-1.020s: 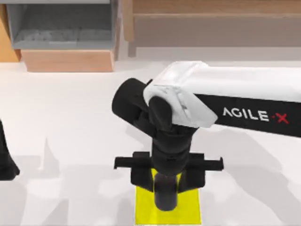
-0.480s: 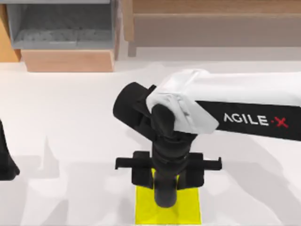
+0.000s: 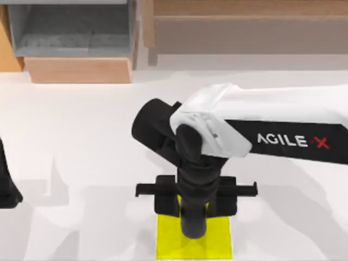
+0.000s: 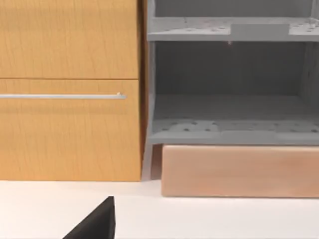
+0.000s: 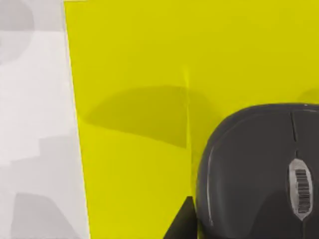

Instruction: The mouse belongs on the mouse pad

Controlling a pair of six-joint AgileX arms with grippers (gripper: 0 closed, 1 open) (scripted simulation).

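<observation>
mouse (image 5: 259, 169): dark grey with scroll wheel, sitting on the yellow mouse pad (image 5: 134, 59) | pad at the table's (image 3: 81, 141) near edge, centre | right gripper (image 3: 194, 225) right over it, can't tell if fingers grip or not | left arm (image 3: 6, 185) parked far left

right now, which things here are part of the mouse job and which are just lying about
Part of the job:
- mouse, on the pad
- mouse pad
- right gripper, above the pad

Just about:
- grey shelf unit
- wooden cabinet
- left arm, parked at the table's left
</observation>
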